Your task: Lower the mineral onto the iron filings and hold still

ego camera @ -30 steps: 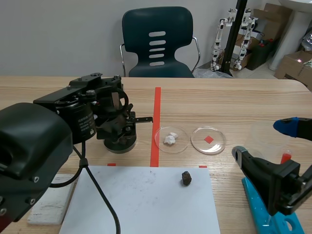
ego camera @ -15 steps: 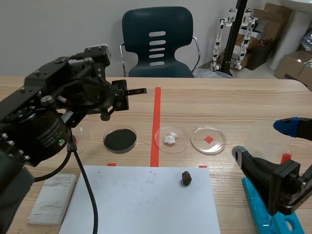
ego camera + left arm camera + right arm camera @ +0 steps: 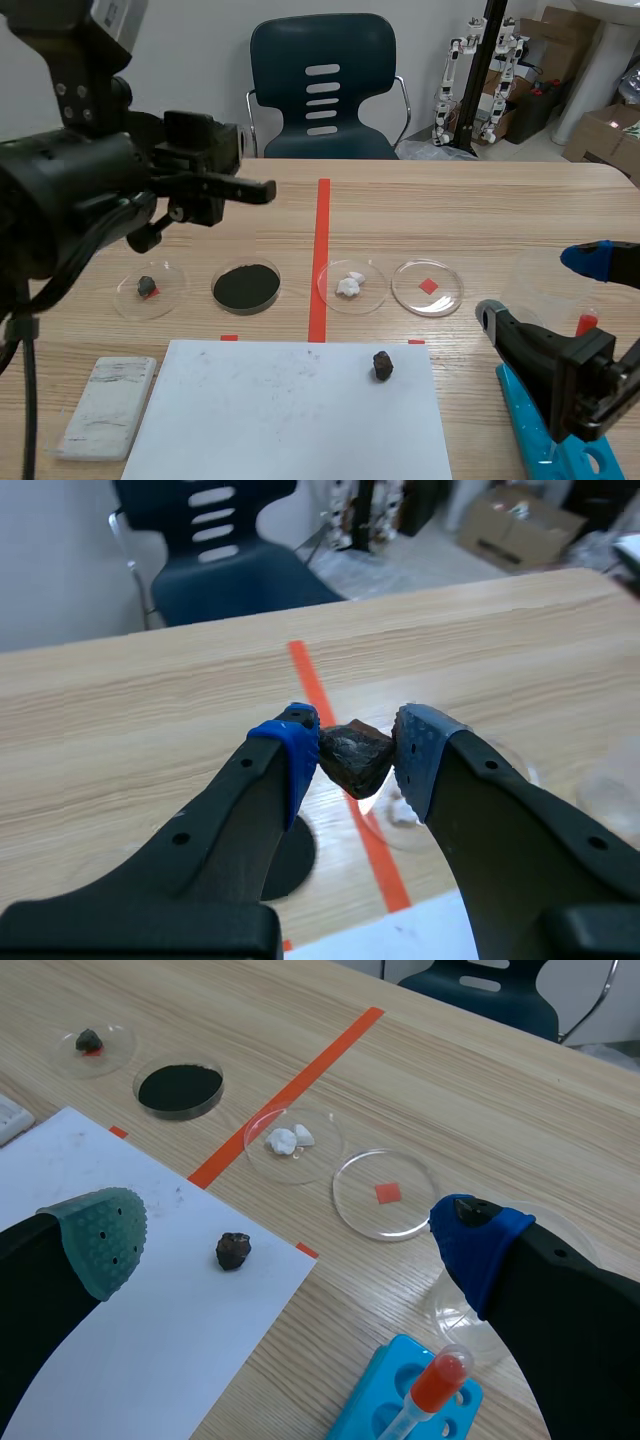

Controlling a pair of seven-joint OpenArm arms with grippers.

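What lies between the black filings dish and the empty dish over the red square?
A dish with white lumps and the orange-red tape line; the scene view shows both.

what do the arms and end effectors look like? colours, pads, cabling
Both arms are matte black. Left end effector: thick black fingers with small round holes and blue dotted pads. Right end effector: same black fingers, one grey-green pad, one blue pad. A black cable hangs from the left arm.
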